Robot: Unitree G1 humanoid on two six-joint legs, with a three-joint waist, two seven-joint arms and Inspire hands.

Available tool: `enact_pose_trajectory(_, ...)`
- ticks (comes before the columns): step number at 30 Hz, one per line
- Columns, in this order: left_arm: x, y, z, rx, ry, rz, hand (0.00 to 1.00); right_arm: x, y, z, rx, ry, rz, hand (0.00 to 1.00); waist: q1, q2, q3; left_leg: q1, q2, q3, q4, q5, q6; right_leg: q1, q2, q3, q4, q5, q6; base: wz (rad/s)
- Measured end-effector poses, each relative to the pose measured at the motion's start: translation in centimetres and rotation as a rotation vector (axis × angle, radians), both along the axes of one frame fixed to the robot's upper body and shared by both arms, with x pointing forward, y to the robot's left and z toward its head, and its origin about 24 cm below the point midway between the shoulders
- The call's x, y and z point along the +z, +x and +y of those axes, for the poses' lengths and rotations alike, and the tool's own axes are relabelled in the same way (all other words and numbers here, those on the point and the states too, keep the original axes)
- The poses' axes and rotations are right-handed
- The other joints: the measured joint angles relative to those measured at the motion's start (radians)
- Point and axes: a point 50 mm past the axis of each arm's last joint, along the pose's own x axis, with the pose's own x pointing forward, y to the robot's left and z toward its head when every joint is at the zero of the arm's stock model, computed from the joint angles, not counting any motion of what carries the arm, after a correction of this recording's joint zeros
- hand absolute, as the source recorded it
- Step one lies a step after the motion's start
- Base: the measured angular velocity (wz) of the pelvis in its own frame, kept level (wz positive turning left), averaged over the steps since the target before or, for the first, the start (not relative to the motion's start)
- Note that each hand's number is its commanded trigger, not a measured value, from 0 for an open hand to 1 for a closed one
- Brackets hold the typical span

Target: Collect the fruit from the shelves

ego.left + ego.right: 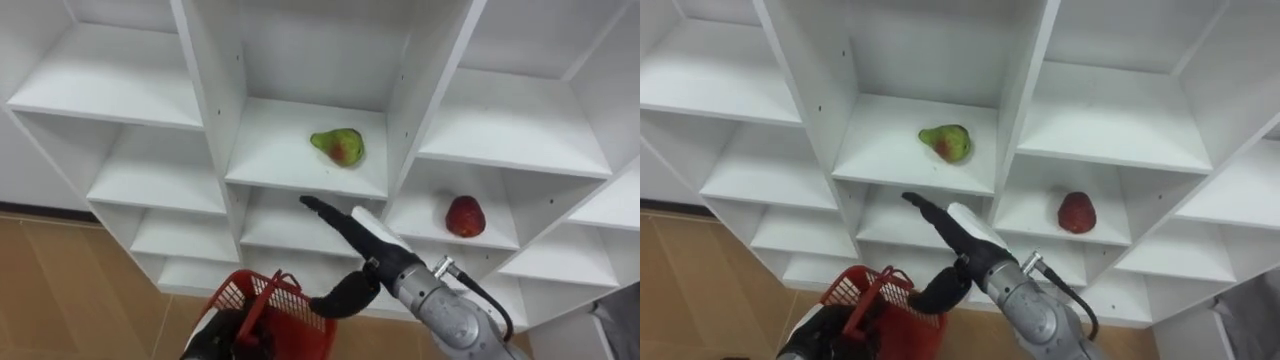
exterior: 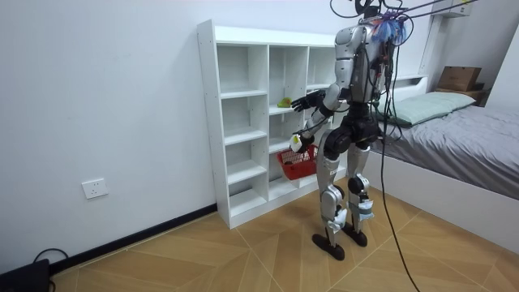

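While the right hand (image 1: pixel 373 231) hangs just below the pear (image 1: pixel 338 146) on its closet shelf (image 1: pixel 275 152), fingers straight & holding nothing, it's the reach step imo; next: go up/fwd, close round it.

Eye views close, room view distant, sharing closet (image 1: pixel 205 100)
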Motion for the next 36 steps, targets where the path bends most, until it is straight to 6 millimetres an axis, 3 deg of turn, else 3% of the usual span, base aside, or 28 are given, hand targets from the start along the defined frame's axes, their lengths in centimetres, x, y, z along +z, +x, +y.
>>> enact_pose_trajectory(8, -0.1, -0.2, 0.2, 0.011, 0.001, 0.003, 1.0, 1.4, 0.2, 0.3, 0.003, 0.026, -0.062, 0.0, 0.005, -0.003, -0.0023, 0.011, 0.0, -0.005, 0.001, 0.0, 0.0, 0.015, 0.0, -0.004, 0.0, 0.001, 0.0, 0.0)
enact_pose_trajectory(12, -0.1, -0.3, -0.1, -0.023, 0.021, 0.006, 1.0, 2.0, 0.4, 0.0, -0.022, 0.039, -0.089, 0.0, 0.034, -0.006, -0.0016, 0.02, 0.0, -0.008, -0.005, 0.0, -0.001, 0.025, 0.001, -0.004, 0.0, 0.0, 0.001, 0.01)
enact_pose_trajectory(20, -0.2, -0.7, 0.5, -0.005, 0.031, 0.013, 1.0, 4.4, 2.5, -0.7, -0.104, 0.16, -0.171, 0.0, 0.056, -0.031, 0.0103, 0.02, -0.001, -0.033, -0.002, 0.0, -0.002, 0.041, 0.0, -0.032, -0.005, 0.0, 0.001, 0.1)
enact_pose_trajectory(28, 0.2, -0.5, 1.2, -0.018, 0.071, -0.007, 1.0, 5.7, 3.8, -1.5, -0.189, 0.262, -0.204, 0.0, 0.077, -0.042, 0.0063, 0.019, -0.003, -0.051, 0.003, 0.002, -0.005, 0.047, 0.0, -0.053, -0.015, 0.001, 0.0, 0.08)
enact_pose_trajectory(30, 0.5, -0.1, 1.3, -0.008, 0.073, -0.028, 1.0, 5.6, 4.9, -2.0, -0.222, 0.245, -0.204, 0.0, 0.081, -0.048, 0.0073, 0.021, -0.003, -0.057, 0.003, 0.002, -0.005, 0.053, 0.001, -0.054, -0.015, 0.0, 0.0, 0.08)
enact_pose_trajectory(34, 0.6, 0.0, 2.0, -0.035, 0.119, -0.03, 1.0, 6.2, 7.0, -2.9, -0.288, 0.243, -0.228, 0.0, 0.079, -0.071, 0.019, 0.014, -0.004, -0.066, 0.0, 0.003, -0.007, 0.055, 0.002, -0.068, -0.016, 0.0, 0.0, 0.08)
enact_pose_trajectory(36, 0.5, -0.2, 2.4, -0.035, 0.131, -0.013, 1.0, 6.7, 7.7, -3.8, -0.351, 0.273, -0.242, 0.0, 0.08, -0.088, 0.0169, 0.007, -0.007, -0.083, 0.005, 0.004, -0.008, 0.054, 0.001, -0.081, -0.016, 0.0, 0.001, 0.21)
